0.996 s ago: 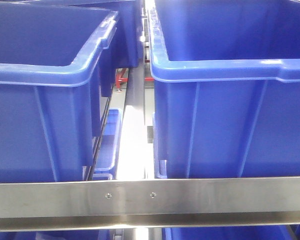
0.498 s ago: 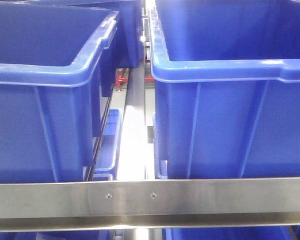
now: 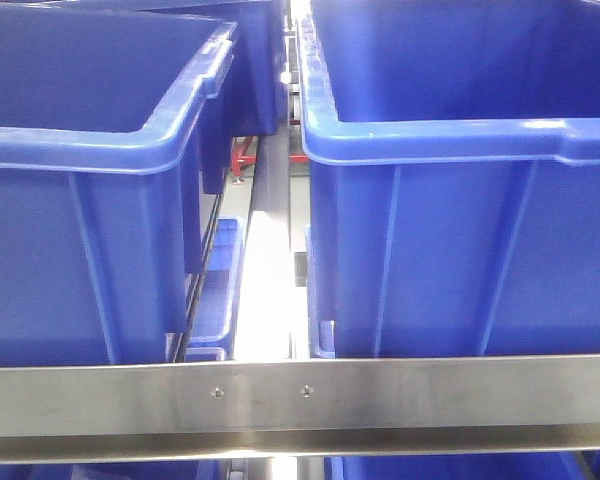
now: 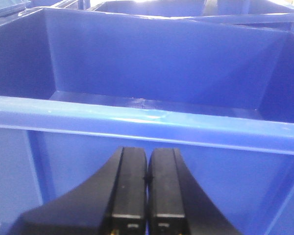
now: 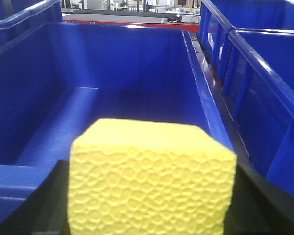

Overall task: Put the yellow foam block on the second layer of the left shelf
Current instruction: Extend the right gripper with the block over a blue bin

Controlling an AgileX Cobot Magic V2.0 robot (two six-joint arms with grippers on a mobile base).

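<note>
block: yellow foam block fills the lower right wrist view, held between the right gripper fingers, whose dark edges show at both sides of it; it hangs over the near rim of an open blue bin.
handling: judged light and soft. Face shows a dimpled, cellular foam texture, so it should compress under squeeze and spring back on release. Not fragile, matte so not slippery. Low drop risk, but it could bounce or cling to a finger pad.
grip point: flat opposite side faces, mid-height, is the sensible hold; that appears to be where it sits now. Exact contact is hidden behind the block.
left gripper: fingers pressed together, nothing between them, parked just in front of a blue bin wall.
surface: no desk in view. Front view shows two blue bins side by side on a shelf behind a steel rail, narrow gap between them.
room: tight. Bins crowd every view; a red frame shows through the gap.
target: cannot tell from these views which bin sits on the left shelf's second layer.
</note>
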